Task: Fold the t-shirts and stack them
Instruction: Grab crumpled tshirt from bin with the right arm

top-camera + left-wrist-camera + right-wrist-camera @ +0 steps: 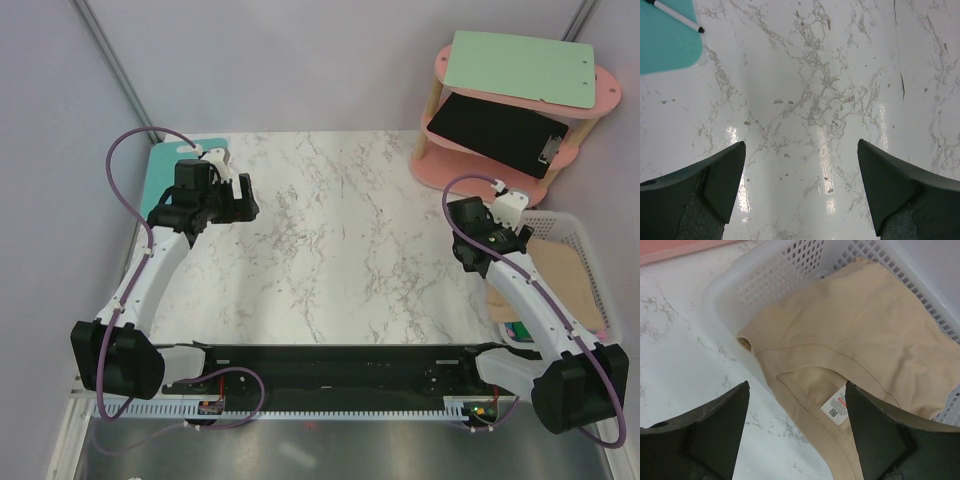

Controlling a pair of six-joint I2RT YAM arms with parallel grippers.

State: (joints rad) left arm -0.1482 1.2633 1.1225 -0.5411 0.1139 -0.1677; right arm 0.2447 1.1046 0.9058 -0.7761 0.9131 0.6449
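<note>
- Tan-beige cloth: the t-shirt (pixel 855 340) lies crumpled in the white mesh basket (pixel 785 275) at the 3 o'clock edge of the counter (pixel 330 240). Its hem and care label (pixel 836 409) appear to drape over the basket's near rim.
- The right end effector (pixel 796 386) hangs over that draped edge with jaws spread wide, gripping nothing. I judge it is placed there to pinch the hem and draw the shirt out onto the marble.
- The left end effector (pixel 801 150) is fully open and empty, hovering over bare marble near 10 o'clock, probably parked clear of the folding area.
- A teal board (pixel 665 40) with a marker (pixel 677 17) on it sits at 10 o'clock.
- A pink 3-tier shelf (pixel 590 95) at 1 o'clock carries a mint clipboard (pixel 520 65) above a black one (pixel 495 125).
- The basket wall could snag the cloth on the way out.
- A scrap of green cloth (pixel 517 330) near 4 o'clock hints at more shirts underneath, which might drag along.
</note>
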